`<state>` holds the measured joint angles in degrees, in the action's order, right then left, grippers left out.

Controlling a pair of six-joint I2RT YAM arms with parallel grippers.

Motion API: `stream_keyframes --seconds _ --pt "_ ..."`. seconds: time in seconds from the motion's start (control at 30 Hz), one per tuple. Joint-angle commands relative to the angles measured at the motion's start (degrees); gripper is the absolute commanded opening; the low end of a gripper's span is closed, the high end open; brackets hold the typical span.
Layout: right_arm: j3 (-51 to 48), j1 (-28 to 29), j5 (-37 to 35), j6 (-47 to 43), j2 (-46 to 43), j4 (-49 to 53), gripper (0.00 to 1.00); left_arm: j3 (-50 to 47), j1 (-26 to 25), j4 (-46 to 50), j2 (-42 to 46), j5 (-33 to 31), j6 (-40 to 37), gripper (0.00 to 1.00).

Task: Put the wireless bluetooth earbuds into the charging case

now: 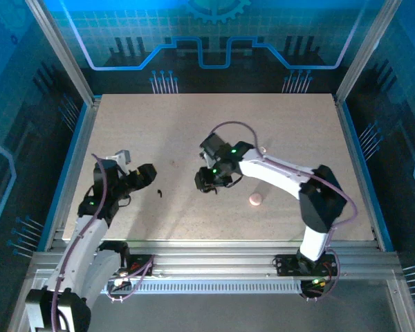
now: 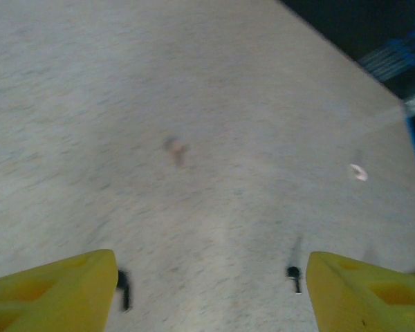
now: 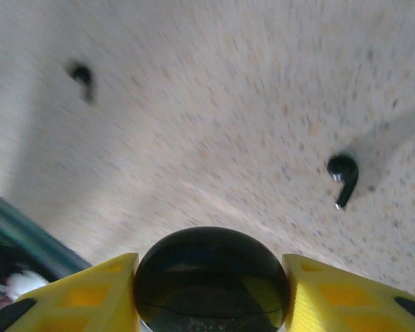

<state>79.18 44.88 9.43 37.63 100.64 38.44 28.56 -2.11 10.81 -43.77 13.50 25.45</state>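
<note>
Both earbuds lie loose on the table [image 1: 283, 124], apart from each other. One earbud [image 1: 159, 192] is on the left and the other earbud [image 1: 171, 164] is to its right. One lies near the left gripper, the other close by the right one.

The left gripper [image 1: 151, 173] hangs well above the table near the left earbud, with its jaws wide apart and nothing between them. In its wrist view an earbud [image 2: 124, 287] lies just inside one yellow finger [image 2: 55, 294] and the second earbud [image 2: 294, 277] just inside the opposite one.

The right gripper [image 1: 206, 183], near the table's middle, is clamped on a round black puck [image 3: 211, 283], with a yellow finger [image 3: 90, 294] pressed against each side of it. A small pink disc [image 1: 255, 200] lies on the table to the right of that gripper.
</note>
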Motion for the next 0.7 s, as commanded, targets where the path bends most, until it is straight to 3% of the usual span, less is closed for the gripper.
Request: stream_keyframes --seconds 0.0,0.27,0.43,0.67 --pt "-4.19 -3.69 8.86 7.77 -5.03 -13.57 0.45 -5.15 -5.32 -23.37 0.63 4.08 -7.05 0.66" --pt "-10.52 -7.84 13.34 18.66 -11.27 -29.88 0.46 -13.26 -15.37 -47.20 -4.90 10.95 -22.44 0.62" --pt "-13.28 -7.93 13.86 24.22 -12.88 -37.69 0.47 -13.98 -19.22 -50.24 -7.59 14.03 -27.64 0.61" --pt "-14.04 -5.94 12.49 26.39 -12.93 -41.97 0.47 -14.32 -20.56 -57.04 -10.97 9.89 -27.75 0.61"
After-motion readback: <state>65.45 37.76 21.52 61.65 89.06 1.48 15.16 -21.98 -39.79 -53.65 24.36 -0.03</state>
